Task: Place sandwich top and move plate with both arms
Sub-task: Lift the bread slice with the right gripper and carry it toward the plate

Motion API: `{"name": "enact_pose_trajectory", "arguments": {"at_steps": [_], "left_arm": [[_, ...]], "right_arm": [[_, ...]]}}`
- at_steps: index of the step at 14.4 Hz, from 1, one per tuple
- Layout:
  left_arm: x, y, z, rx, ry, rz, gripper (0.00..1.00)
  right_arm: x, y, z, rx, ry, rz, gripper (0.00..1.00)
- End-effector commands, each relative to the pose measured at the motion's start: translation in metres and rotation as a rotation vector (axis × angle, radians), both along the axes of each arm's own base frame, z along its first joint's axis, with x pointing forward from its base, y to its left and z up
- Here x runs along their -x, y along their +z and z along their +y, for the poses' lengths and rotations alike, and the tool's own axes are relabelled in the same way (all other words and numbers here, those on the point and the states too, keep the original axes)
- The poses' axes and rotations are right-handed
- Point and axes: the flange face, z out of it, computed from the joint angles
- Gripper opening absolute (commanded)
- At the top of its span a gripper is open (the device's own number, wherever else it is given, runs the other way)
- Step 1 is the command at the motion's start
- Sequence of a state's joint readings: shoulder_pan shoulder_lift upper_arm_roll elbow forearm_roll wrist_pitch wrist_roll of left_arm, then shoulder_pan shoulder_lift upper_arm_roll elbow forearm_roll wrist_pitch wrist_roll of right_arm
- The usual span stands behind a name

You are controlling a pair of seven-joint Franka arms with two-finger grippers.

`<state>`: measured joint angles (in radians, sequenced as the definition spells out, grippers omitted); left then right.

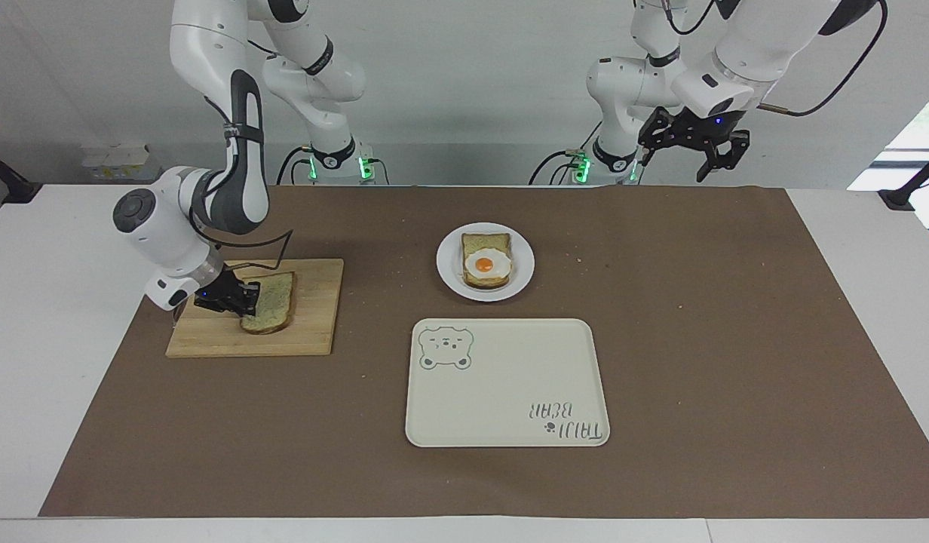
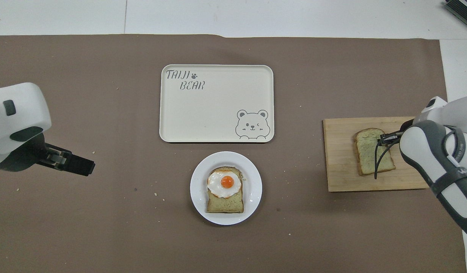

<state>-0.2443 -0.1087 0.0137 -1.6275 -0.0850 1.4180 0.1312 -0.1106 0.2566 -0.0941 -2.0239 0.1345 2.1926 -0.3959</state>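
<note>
The sandwich top [image 1: 274, 300], a plain bread slice, lies on a wooden cutting board [image 1: 314, 332] toward the right arm's end of the table. My right gripper [image 1: 247, 296] sits low at the slice's outer edge, shut on the sandwich top [image 2: 368, 149]. The small white plate [image 1: 449, 275] stands mid-table, nearer to the robots than the tray, and carries a bread slice with a fried egg [image 1: 485, 264]. My left gripper [image 1: 679, 154] hangs open and empty, high over the brown mat's edge at the left arm's end.
A cream rectangular tray [image 1: 502, 392] with a bear drawing lies just farther from the robots than the plate [image 2: 197, 197]. The brown mat [image 1: 736, 339] covers most of the table. Crumbs are scattered on it.
</note>
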Motion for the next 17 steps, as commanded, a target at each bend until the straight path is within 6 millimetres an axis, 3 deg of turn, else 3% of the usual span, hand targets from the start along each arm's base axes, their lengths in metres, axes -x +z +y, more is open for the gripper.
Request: {"name": "enact_pose_trajectory", "arguments": {"at_steps": [1, 3, 7, 9, 11, 13, 17], "left_arm": [[0.008, 0.000, 0.003, 0.013, 0.005, -0.004, 1.00], [0.008, 0.000, 0.004, 0.013, 0.006, -0.004, 1.00], [0.008, 0.000, 0.005, 0.013, 0.009, -0.004, 1.00], [0.008, 0.000, 0.005, 0.013, 0.009, -0.004, 1.00], [0.008, 0.000, 0.005, 0.013, 0.009, -0.003, 1.00], [0.007, 0.001, 0.006, 0.014, 0.011, -0.006, 1.00], [0.008, 0.001, 0.005, 0.013, 0.009, -0.004, 1.00]], "right_arm": [[-0.005, 0.015, -0.001, -0.018, 0.023, 0.009, 0.00], [-0.006, 0.029, 0.000, -0.025, 0.028, 0.018, 0.00], [-0.015, 0.080, 0.006, -0.050, 0.048, 0.056, 0.00], [-0.018, 0.103, 0.020, -0.058, 0.007, 0.092, 0.00], [-0.022, 0.117, 0.062, -0.083, -0.030, 0.101, 0.00], [-0.026, 0.120, 0.097, -0.149, -0.097, 0.104, 0.00], [-0.023, 0.122, 0.189, -0.181, -0.091, 0.126, 0.00]]}}
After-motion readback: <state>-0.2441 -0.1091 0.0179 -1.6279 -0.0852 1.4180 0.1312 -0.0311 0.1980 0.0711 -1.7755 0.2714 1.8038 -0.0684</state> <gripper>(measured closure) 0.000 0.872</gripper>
